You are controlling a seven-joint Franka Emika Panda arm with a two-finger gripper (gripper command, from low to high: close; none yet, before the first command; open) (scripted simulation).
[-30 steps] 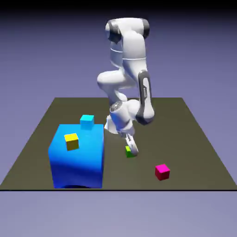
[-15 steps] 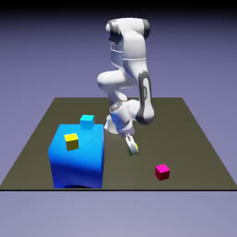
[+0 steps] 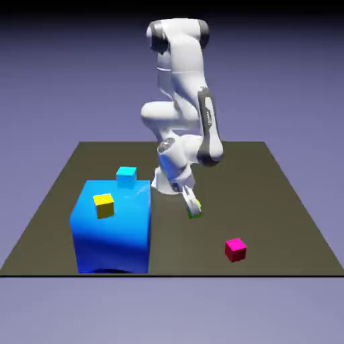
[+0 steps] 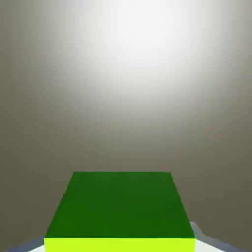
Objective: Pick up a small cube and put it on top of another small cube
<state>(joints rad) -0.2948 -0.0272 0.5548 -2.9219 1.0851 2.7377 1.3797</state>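
Green cube pinched in the end effector, just above the surface near the middle of the exterior view.

We see the small green cube (image 3: 195,211) pinched by the end effector (image 3: 193,208) slightly right of centre in the exterior view; in the hand view it fills the bottom middle (image 4: 120,209), hiding most of the fingers. We judge it light, rigid and smooth-sided, so it could slip or twist; a square hold on two opposite flat faces, about mid-height, suits it best. Outward from there, the magenta cube (image 3: 235,249) lies on the dark surface (image 3: 282,201) at lower right, well apart. At left a big blue block (image 3: 111,232) carries a yellow cube (image 3: 103,205) and a cyan cube (image 3: 125,177) on top. Any of these small cubes could serve as the base.
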